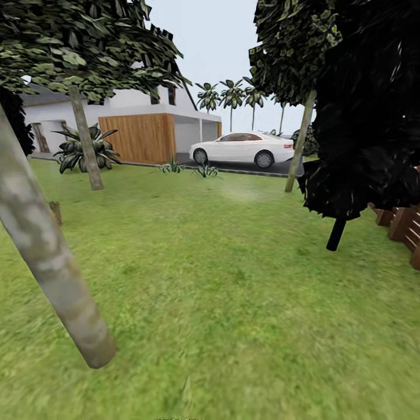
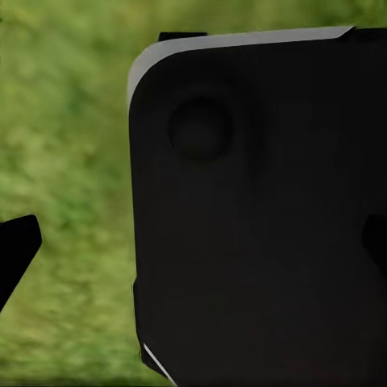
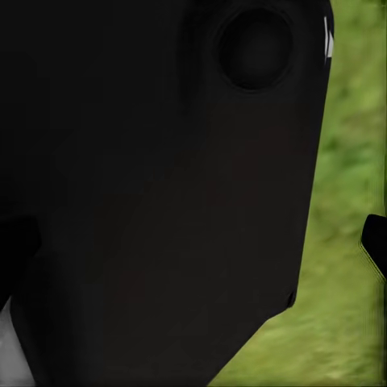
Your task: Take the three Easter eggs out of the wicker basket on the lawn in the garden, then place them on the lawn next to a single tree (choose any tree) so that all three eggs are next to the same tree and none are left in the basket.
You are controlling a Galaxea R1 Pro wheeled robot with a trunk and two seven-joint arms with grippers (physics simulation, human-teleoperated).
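The lawn (image 1: 233, 303) spreads wide and green ahead of me. A tree with a pale grey-brown trunk (image 1: 46, 256) leans across the near left. A second such tree (image 1: 87, 146) stands farther back on the left, a third (image 1: 299, 146) at the right. The Easter eggs are out of view. A small brown thing (image 1: 55, 213) peeks from behind the near trunk; I cannot tell whether it is the wicker basket. In the wrist views my left gripper (image 2: 196, 246) and right gripper (image 3: 196, 242) hang open over grass, beside my black body, nothing between the fingers.
A dark, nearly black conifer (image 1: 361, 116) with a thin trunk stands at the right, a brown wooden fence (image 1: 405, 224) beside it. Far back are a white house with a wooden wall (image 1: 137, 137), a white car (image 1: 242, 149), spiky plants and palms.
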